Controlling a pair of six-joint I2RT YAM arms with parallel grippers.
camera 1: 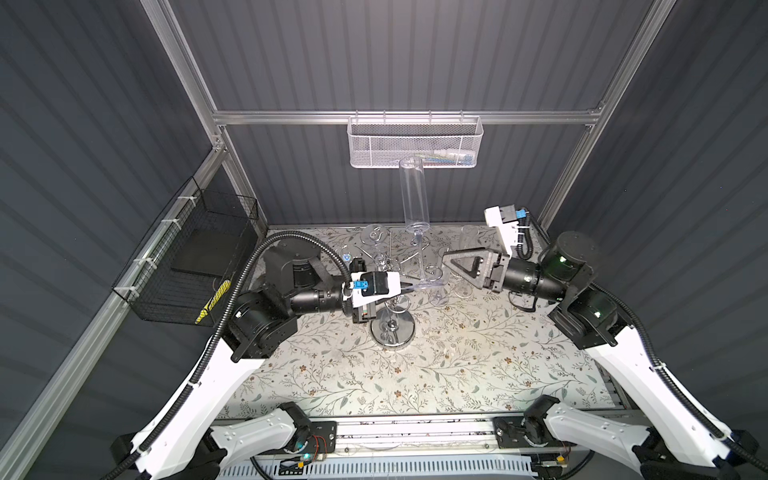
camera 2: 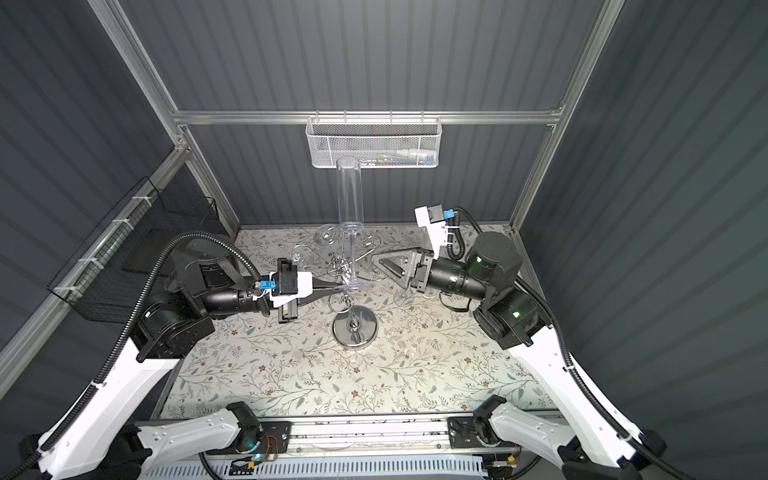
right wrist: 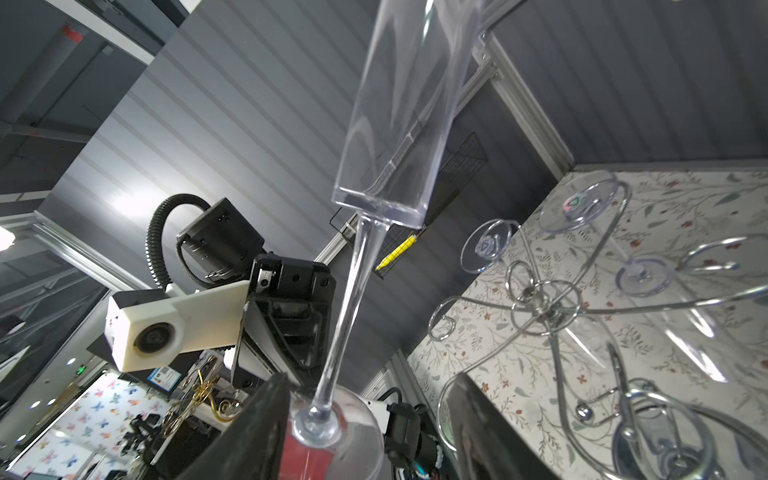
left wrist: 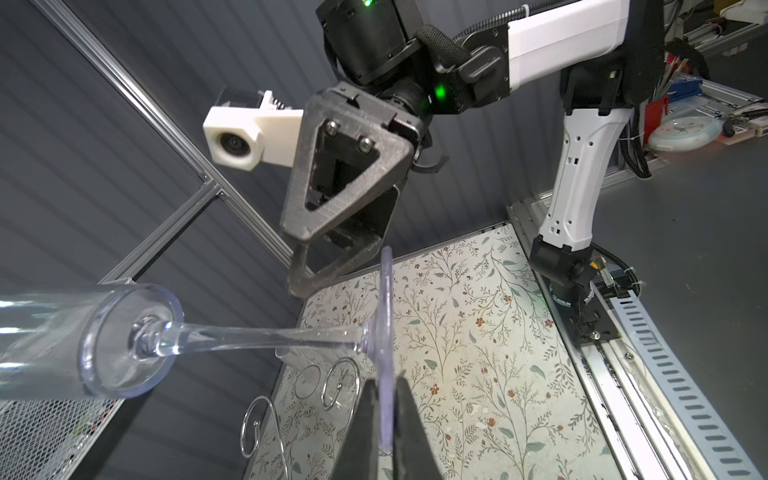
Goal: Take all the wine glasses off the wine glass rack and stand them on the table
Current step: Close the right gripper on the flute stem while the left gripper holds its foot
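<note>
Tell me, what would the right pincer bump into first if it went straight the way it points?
Probably the glass. Its stem stands ahead of the right pincer's open fingers, near the foot that the left pincer pinches. How far off is hard to tell.

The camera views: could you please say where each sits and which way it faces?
Top views: overhead, looking down on the floral-patterned table; both arms show.
Left wrist: behind the left gripper, shut on the tall clear plastic wine glass, facing the open right gripper.
Right wrist: behind the right gripper, facing the left gripper and shiny chrome wire rack.
Shared: both wrist views show the wine glass.
</note>
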